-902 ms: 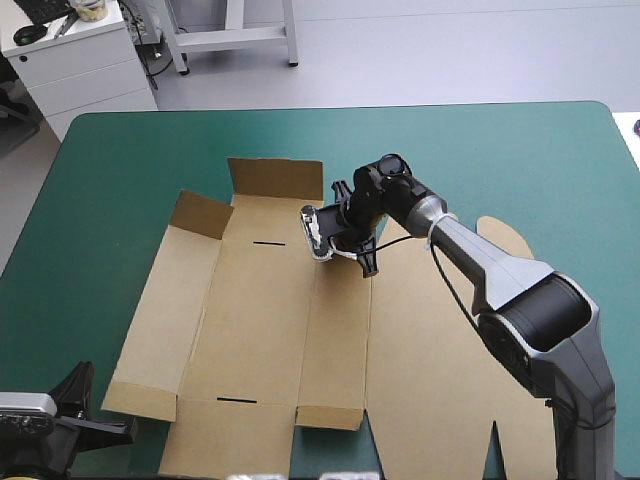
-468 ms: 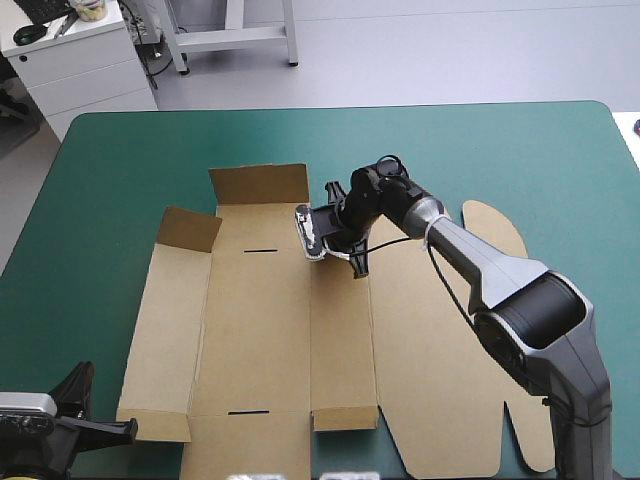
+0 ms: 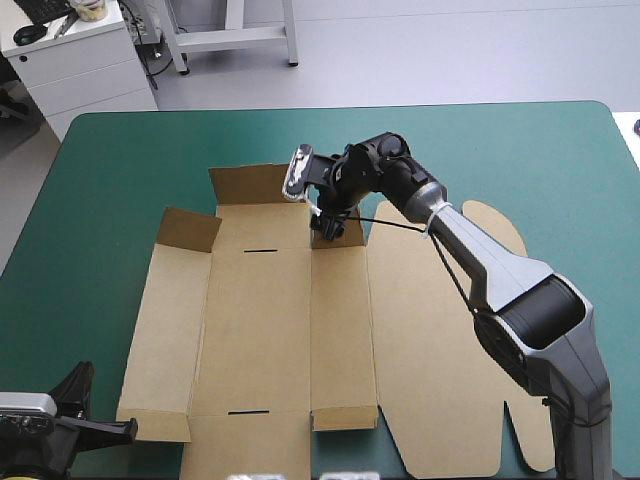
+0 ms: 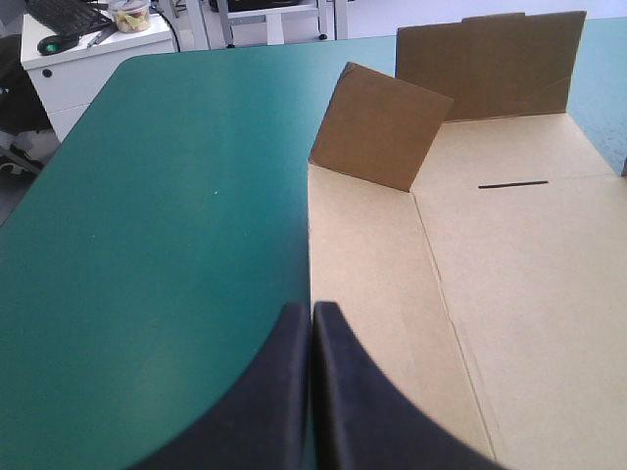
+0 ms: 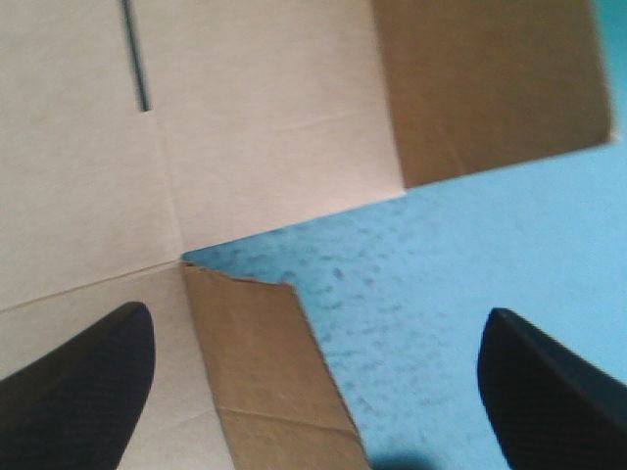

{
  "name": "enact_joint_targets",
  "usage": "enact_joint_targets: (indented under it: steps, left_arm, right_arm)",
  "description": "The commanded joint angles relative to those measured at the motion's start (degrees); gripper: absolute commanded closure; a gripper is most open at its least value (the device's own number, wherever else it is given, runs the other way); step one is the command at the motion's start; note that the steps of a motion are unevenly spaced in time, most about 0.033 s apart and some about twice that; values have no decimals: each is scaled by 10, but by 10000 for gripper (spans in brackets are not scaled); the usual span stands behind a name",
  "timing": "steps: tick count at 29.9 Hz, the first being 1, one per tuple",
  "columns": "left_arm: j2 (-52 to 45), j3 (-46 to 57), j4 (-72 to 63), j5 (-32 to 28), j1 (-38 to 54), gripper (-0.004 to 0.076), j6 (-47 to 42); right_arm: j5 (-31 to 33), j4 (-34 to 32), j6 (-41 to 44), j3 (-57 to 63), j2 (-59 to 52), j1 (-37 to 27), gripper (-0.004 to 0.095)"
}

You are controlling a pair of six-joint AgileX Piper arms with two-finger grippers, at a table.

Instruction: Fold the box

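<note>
The brown box [image 3: 260, 330] lies flat, three far flaps [image 3: 258, 184] raised.

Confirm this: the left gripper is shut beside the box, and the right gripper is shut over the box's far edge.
Not quite. The right gripper is open over that edge, fingers wide apart in the right wrist view. The left gripper is shut beside the box.

The brown box [image 3: 260, 330] lies opened out, mostly flat, across the middle of the teal-green surface [image 3: 500, 150], three short flaps [image 3: 258, 184] at its far end standing upright and its round-tabbed lid panel [image 3: 440, 330] spread flat to the right.
</note>
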Motion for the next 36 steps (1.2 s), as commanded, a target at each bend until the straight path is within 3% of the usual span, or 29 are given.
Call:
enact_joint_targets:
  steps: [1,4,8,10,12,15,16,19,20,29,36]
  left_arm:
    - [13,-14,-2,-45,-4,734,-1]
    - [13,-14,-2,-44,-4,734,-1]
    - [13,-11,-2,-50,-4,731,-1]
    - [13,-11,-2,-50,-4,716,-1]
    - [13,-11,-2,-50,-4,650,-1]
    - [14,-11,-2,-50,-4,465,-1]
    - [14,-11,-2,-50,-4,358,-1]
    - [14,-11,0,-50,-4,144,-2]
    - [14,-11,0,-50,-4,111,-2]
    - [14,-11,0,-51,-4,88,-2]
    - [14,-11,-17,-49,-4,88,-2]
  right_arm:
    - [-11,-97,186,-45,-46,-3,218]
    - [1,-174,328,-64,-46,-3,444]
    - [44,-234,451,-85,-46,-3,905]
    - [48,-266,504,-88,-51,-4,905]
    - [66,-277,522,-88,-59,-4,908]
    - [113,-277,522,-87,-72,-5,909]
    - [123,-277,522,-87,-76,-5,909]
    - [129,-272,532,-87,-95,-5,909]
    - [129,-269,535,-87,-104,-5,909]
    - [145,-237,540,-6,-178,-5,909]
    - [70,-216,560,205,-316,-5,909]
